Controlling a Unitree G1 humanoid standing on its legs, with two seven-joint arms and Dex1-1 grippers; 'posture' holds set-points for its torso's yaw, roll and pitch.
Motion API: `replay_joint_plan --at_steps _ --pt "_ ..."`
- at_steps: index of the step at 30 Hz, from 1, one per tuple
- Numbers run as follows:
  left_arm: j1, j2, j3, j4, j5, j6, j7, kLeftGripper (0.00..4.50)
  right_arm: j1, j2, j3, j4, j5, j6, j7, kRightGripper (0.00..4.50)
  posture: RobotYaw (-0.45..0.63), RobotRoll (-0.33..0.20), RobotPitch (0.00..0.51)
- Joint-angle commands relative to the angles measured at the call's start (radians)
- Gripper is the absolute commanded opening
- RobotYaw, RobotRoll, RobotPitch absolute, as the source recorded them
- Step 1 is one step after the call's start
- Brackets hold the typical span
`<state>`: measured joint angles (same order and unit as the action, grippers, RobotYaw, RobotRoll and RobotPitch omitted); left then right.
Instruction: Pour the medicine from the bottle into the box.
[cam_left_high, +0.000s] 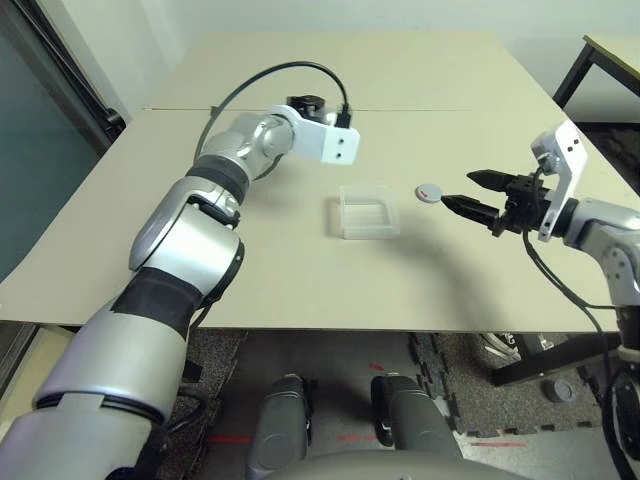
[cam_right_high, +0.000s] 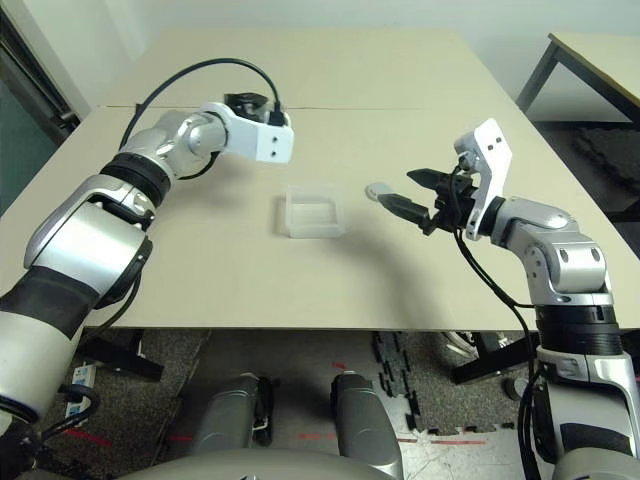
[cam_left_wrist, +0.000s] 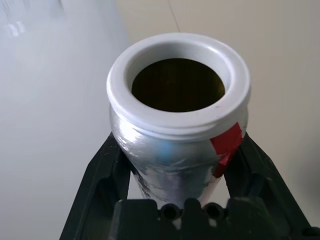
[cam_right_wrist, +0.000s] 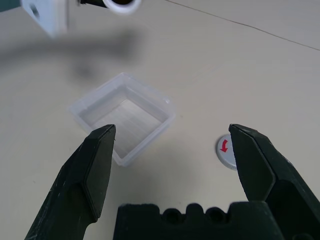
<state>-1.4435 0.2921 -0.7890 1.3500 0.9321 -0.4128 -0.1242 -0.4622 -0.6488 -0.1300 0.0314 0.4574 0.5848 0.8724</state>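
Note:
My left gripper (cam_left_wrist: 177, 157) is shut on the bottle (cam_left_wrist: 175, 125), a silvery cylinder with a red stripe. It is uncapped, its white-rimmed mouth open and dark inside; the medicine is hidden. The bottle's mouth (cam_right_wrist: 121, 5) hangs above the table, behind and to the left of the box (cam_left_high: 370, 232), a shallow clear plastic box (cam_right_wrist: 95, 100) with nothing visible in it. The round grey cap (cam_left_high: 431, 192) lies flat on the table right of the box. My right gripper (cam_left_high: 458, 190) hovers open just right of the cap, its fingers (cam_right_wrist: 95, 170) pointing at the box.
The left arm's white wrist mount (cam_left_high: 335, 143) and its black cable (cam_left_high: 270, 72) hang over the table behind the box. A seam (cam_left_high: 420, 109) crosses the beige table behind them. A second table's dark leg (cam_left_high: 570, 72) stands at the far right.

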Motion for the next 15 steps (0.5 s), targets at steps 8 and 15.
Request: replay_joint_plan --at_steps 8,15 --pt "-0.043 -0.067 -0.216 0.022 0.226 0.016 0.184 2.82 -0.009 0.022 0.052 0.021 -0.025 -0.027 0.03 4.5 -0.12 0.0 0.038" --pt "-0.05 -0.072 -0.229 0.023 0.238 0.018 0.196 2.82 -0.012 -0.001 0.084 0.031 -0.048 -0.014 0.065 4.5 -0.11 0.0 0.04"
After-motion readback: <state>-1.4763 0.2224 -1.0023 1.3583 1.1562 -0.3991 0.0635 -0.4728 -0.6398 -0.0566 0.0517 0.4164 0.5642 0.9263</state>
